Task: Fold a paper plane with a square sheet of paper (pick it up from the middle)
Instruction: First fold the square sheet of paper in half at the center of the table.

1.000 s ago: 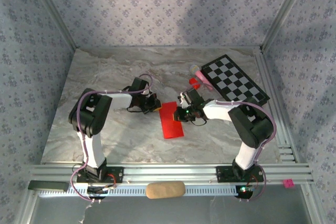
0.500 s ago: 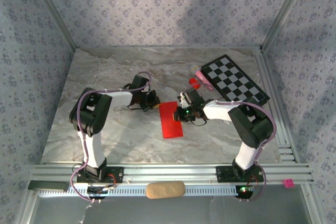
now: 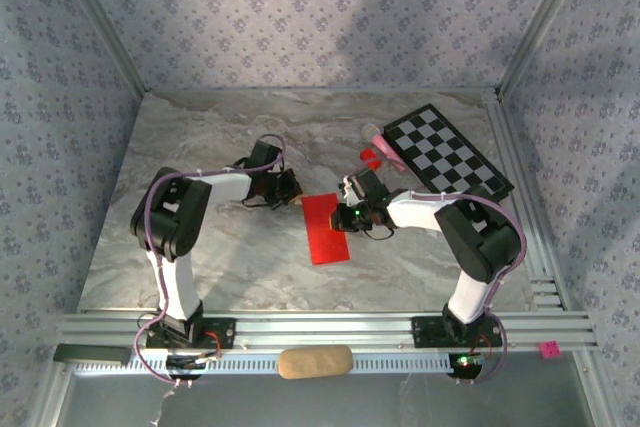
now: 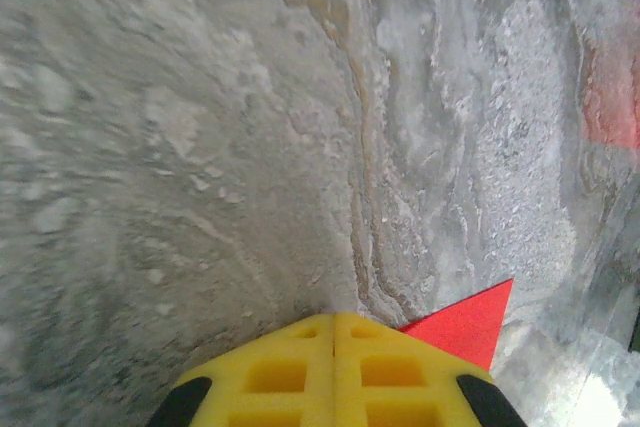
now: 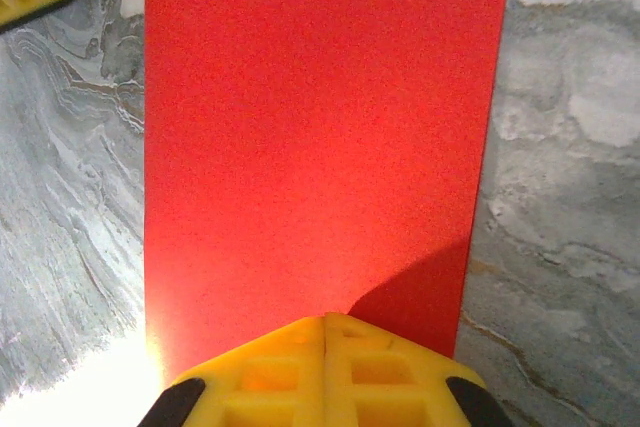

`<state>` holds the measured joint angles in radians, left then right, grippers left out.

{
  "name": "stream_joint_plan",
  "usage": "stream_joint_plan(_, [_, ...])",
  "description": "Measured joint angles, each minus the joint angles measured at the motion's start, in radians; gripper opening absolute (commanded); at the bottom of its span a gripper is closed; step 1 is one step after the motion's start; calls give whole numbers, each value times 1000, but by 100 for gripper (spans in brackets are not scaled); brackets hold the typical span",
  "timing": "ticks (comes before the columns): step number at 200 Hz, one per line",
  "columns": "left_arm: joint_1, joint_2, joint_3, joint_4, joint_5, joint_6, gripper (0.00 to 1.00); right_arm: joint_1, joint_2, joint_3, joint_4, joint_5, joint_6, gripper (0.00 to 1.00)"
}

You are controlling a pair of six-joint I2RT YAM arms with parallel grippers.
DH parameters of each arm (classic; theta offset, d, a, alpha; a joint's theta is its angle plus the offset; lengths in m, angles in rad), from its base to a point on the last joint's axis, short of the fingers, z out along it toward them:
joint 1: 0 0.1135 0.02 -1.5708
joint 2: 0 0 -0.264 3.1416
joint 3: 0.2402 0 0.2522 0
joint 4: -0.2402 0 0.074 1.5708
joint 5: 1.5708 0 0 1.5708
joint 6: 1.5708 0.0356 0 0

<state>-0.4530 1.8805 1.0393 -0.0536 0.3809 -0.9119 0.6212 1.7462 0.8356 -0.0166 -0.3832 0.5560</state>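
From above, the thin bright red sheet of paper (image 3: 325, 229), creased into a narrow rectangle, lies flat on the grey marbled table (image 3: 200, 247) between the arms; the left gripper (image 3: 291, 187) sits just beside its far left corner; the right gripper (image 3: 345, 215) is at its right edge; a black-and-white checkered board (image 3: 448, 152) lies far right, with a small red block (image 3: 370, 159) beside it.

The left wrist shows the left gripper (image 4: 334, 315) with its yellow fingers (image 4: 280, 372) pressed together over bare marble, holding nothing; a red paper corner (image 4: 465, 325) pokes out just right of them.

The right wrist shows the right gripper (image 5: 325, 319) closed too, its tip over the paper (image 5: 320, 127), which is not pinched between the fingers.
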Motion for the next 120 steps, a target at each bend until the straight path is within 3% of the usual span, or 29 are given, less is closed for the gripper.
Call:
stream_joint_plan(64, [-67, -136, -1, -41, -28, 63, 2, 0, -3, 0, -7, 1, 0, 0])
stream_joint_plan(120, [-123, -133, -156, 100, 123, 24, 0, 0, -4, 0, -10, 2, 0, 0])
